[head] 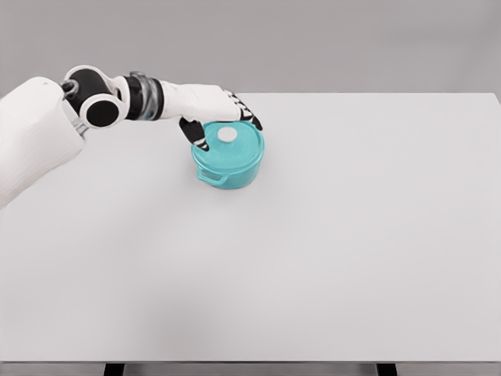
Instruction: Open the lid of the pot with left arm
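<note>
Table [329, 258]: white, rectangular, filling most of the head view; far edge runs straight across the upper part, near edge shows along the bottom with two dark leg tops beneath it, right far corner visible, left side partly covered by the arm. Pot [228, 162]: teal, round, low-walled, with a small loop handle on its near-left side; it stands in the far half of the table, left of centre, near the far edge but clear of it, and well apart from the near, right and left edges. Lid [235, 142]: teal, seated flat on the pot, not lifted. Knob [227, 135]: small, white, round, at the lid's centre, uncovered. Left hand [221, 112]: white with dark fingers, reaching in from the left over the pot's far rim; the fingers are spread and curved down around the lid, the thumb [196, 135] hanging at the lid's left edge, the other fingers [249, 115] at its far-right edge; it grasps nothing, and whether any fingertip touches the lid cannot be told. Left arm [47, 129]: white, with black joints and a grey wrist band, entering at the left edge and crossing above the far-left corner region. Open room: broad bare surface to the right of the pot and across the whole near half; only the arm occupies the space to the pot's left.
</note>
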